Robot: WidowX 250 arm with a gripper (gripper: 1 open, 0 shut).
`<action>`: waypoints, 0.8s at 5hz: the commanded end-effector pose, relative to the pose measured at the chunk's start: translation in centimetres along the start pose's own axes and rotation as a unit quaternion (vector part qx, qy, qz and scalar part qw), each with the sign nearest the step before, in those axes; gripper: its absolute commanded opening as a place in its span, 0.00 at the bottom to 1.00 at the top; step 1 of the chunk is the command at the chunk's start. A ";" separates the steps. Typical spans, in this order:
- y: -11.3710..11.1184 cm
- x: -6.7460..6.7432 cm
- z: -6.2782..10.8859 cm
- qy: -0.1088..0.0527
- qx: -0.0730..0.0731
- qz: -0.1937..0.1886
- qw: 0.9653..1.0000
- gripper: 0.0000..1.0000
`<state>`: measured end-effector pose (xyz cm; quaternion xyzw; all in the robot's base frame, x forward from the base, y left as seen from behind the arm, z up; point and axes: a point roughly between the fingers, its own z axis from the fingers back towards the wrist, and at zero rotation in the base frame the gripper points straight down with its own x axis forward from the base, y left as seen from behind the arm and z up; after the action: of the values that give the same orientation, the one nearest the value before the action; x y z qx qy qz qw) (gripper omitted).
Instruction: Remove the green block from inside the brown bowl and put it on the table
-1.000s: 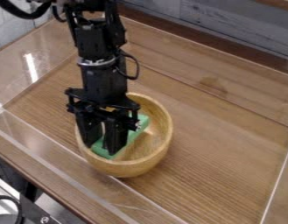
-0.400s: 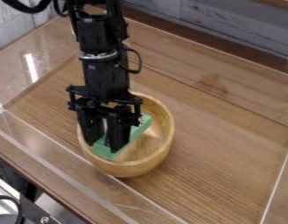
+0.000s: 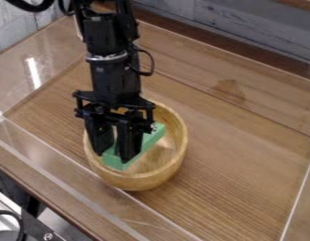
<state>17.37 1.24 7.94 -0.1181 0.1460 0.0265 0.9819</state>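
In the camera view, the black end effector (image 3: 114, 141) reached down into the brown bowl (image 3: 173, 160), its fingers drawn in narrow on either side of the green block (image 3: 150, 139), which they appeared to grip. The block was inside the bowl, partly hidden behind the fingers, its upper end showing beside them. The step in hand seemed to be lifting it out. Doing that well called for a firm, steady squeeze, then a slow, straight rise until the block's lower end was above the thick rim, since a sideways pull too soon could have dragged the bowl along or twisted the block loose. Only then was it to be carried over the table (image 3: 239, 141) and lowered gently. Counted, there were one arm, one bowl, one green block and one table.
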 end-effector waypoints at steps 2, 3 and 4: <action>-2.2 0.2 3.3 -0.024 -0.001 -0.013 1.000 0.00; -3.5 0.1 4.2 -0.016 -0.004 -0.017 1.000 0.00; -5.0 0.2 4.6 -0.009 -0.004 -0.029 1.000 0.00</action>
<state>18.67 -2.44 12.16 -0.1264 0.1600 0.0009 0.9790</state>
